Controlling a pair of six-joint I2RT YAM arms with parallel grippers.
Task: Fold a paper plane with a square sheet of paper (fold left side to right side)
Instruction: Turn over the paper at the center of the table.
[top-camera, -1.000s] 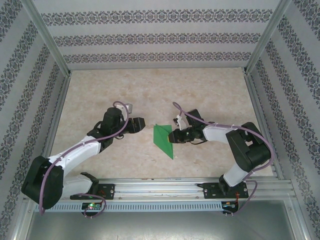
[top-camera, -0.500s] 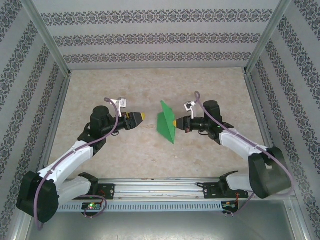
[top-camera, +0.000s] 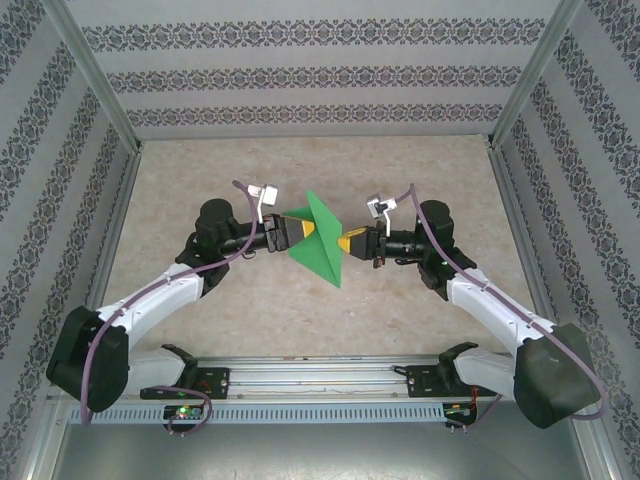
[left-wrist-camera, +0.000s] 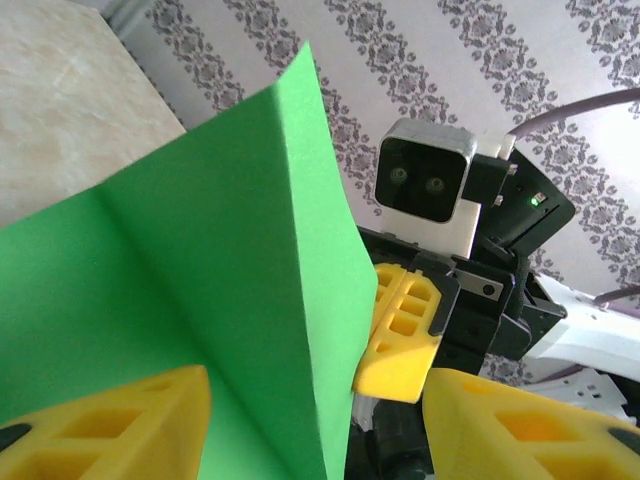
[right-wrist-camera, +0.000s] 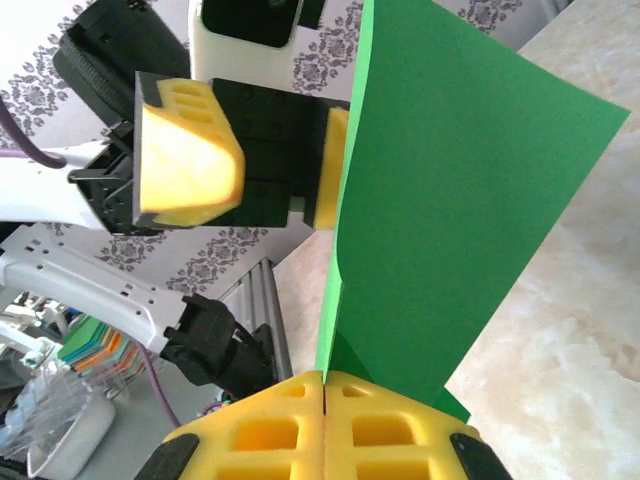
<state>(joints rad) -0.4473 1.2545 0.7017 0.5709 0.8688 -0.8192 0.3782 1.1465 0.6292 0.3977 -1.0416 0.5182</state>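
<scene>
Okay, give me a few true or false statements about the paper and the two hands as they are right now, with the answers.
1. The right hand is shut on the paper. True.
2. The paper lies flat and uncreased. False: it stands up on edge and has a crease.
3. The left hand has its fingers apart, with the paper between them. True.
4. The paper is blue. False: it is bright green.
5. The two hands point away from each other. False: they face each other across the paper.
</scene>
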